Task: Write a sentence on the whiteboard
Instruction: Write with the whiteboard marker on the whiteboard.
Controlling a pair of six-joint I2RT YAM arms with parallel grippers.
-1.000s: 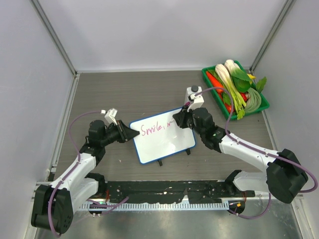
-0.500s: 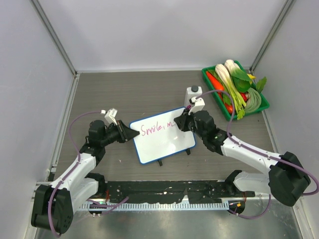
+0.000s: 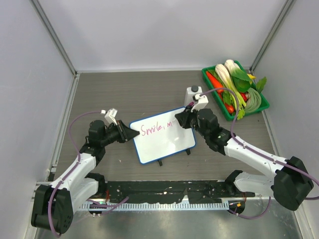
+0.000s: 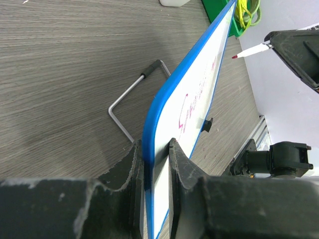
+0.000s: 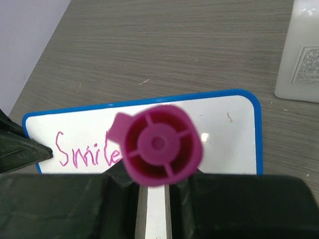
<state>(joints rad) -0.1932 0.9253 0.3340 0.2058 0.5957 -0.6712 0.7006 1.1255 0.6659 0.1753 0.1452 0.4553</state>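
Leaning back, whiteboard [image 3: 162,144] spans left-right.

The whiteboard [image 3: 164,144] carries the sentence [image 3: 155,128] in pink handwriting: "Smile," reads clearly, followed by what looks like an "m". From the right wrist, the marker [image 5: 158,144] hides everything after "Smile". The white bottle [image 5: 304,45] bears a printed label [image 5: 310,64], too small to read.
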